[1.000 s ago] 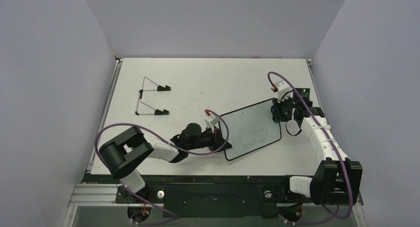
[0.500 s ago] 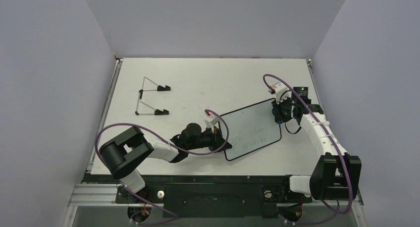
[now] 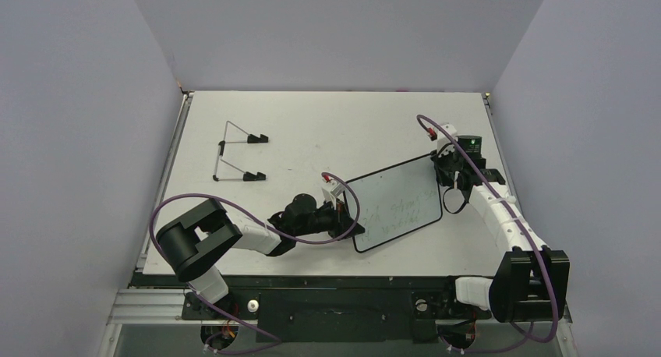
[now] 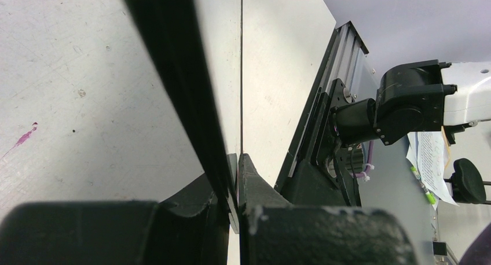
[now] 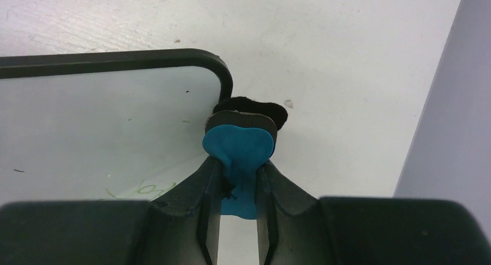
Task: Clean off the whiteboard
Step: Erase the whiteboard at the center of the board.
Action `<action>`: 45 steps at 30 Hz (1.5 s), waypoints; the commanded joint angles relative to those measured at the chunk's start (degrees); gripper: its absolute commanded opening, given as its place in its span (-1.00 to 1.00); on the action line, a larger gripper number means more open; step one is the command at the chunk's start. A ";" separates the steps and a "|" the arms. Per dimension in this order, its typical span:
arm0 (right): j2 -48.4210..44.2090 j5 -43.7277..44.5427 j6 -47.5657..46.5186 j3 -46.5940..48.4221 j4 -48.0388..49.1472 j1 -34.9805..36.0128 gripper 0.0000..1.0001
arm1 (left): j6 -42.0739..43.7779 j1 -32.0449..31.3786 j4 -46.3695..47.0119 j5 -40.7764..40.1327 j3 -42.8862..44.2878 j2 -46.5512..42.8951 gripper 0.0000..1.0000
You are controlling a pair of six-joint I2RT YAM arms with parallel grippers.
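Right gripper [image 5: 238, 164] still at far-right corner of whiteboard [image 3: 394, 205], clamped tight on blue eraser [image 5: 240, 143]. Near-left board edge pinched tight by left gripper [image 4: 234, 169], right of table centre. Green writing [image 3: 390, 214] unerased; wiping seemingly barely begun.

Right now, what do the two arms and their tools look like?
The left arm and the right arm have white shells, black joints and a looping purple cable each. The left tool and the right tool have black fingers.

Whiteboard [image 3: 394, 203] between left tool [image 3: 344, 213] and right tool [image 3: 443, 177]
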 commanded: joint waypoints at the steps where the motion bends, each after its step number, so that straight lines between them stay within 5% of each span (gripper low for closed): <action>1: -0.71 -0.54 -0.04 0.66 2.26 0.13 -1.00 | 1.82 -0.37 5.44 2.20 0.60 -0.82 -1.00; 7: 1.40 -12.84 -9.04 3.67 -8.15 2.31 -1.00 | 2.04 -0.27 5.16 2.22 0.69 -0.88 -1.00; 16: -2.56 3.91 2.96 -1.34 6.88 1.19 -1.00 | 2.07 -0.18 5.05 2.38 0.93 -0.62 -1.00; 28: 7.23 -2.22 -17.13 4.89 -16.49 3.02 -1.00 | 2.00 0.08 5.38 2.07 -0.20 -1.24 -1.00; 37: 7.56 -2.52 -17.06 4.93 -17.87 3.02 -1.00 | 1.73 0.17 5.93 2.20 -0.53 -1.31 -1.00; 45: 4.83 6.81 -7.32 2.88 -7.32 1.99 -1.00 | 1.56 0.17 6.09 2.03 -0.42 -1.11 -1.00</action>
